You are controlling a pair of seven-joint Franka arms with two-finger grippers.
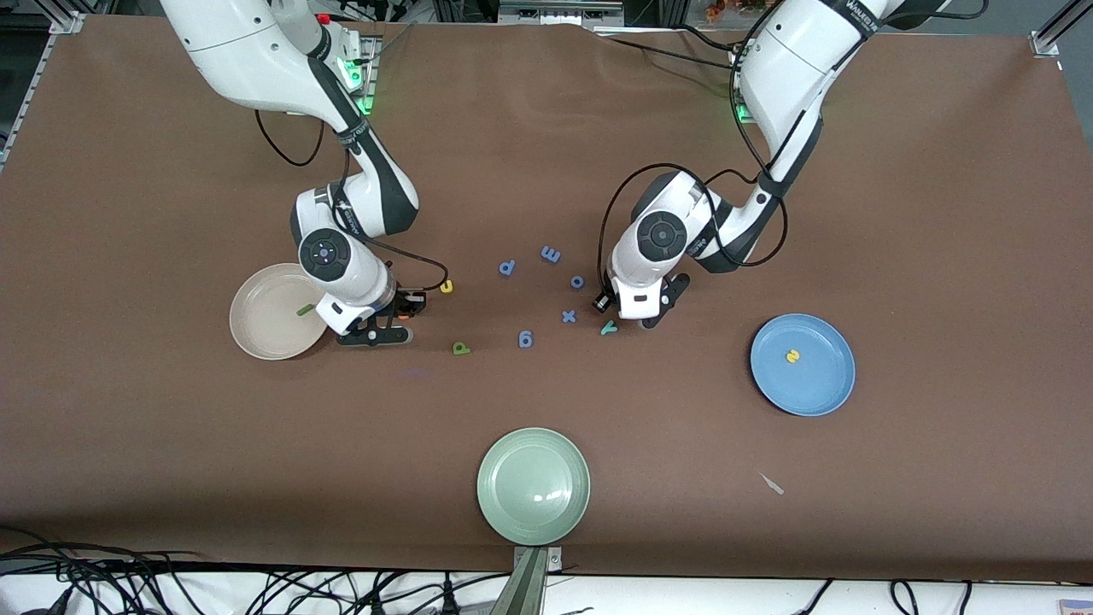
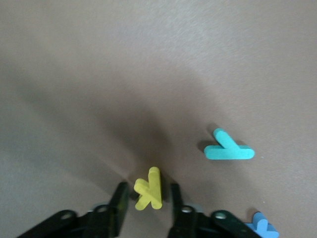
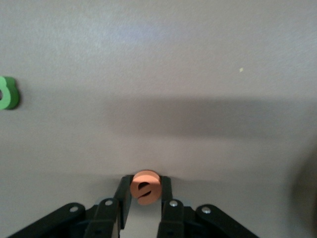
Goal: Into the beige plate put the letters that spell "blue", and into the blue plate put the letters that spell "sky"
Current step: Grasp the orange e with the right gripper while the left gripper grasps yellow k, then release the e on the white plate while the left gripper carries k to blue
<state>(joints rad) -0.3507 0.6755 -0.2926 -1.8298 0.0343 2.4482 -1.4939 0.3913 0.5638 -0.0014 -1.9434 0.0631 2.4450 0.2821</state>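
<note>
Front view: The right gripper (image 1: 386, 329) sits low at the table just beside the beige plate (image 1: 256, 337), which already holds the dark green l (image 1: 305, 310). The yellow u (image 1: 446, 286) and olive-green b (image 1: 461, 348) lie on the table near it. The left gripper (image 1: 645, 314) is low beside the teal y (image 1: 608, 327). The blue plate (image 1: 820, 389), toward the left arm's end, holds the yellow s (image 1: 792, 356). Periwinkle letters (image 1: 551, 254) lie between the arms; a pale green plate (image 1: 534, 487) sits nearest the camera.

Left wrist view: The fingers are closing on the yellow k (image 2: 150, 189) by its lower part only. Risk: so shallow a hold may let the foam twist or slip out on lifting. The teal y lies near; a sideways drift could nudge it.

Right wrist view: The fingers are pressed on the orange e (image 3: 145, 187), held edge-on. Risk: soft foam may cling to a pad at release and miss the plate.
</note>
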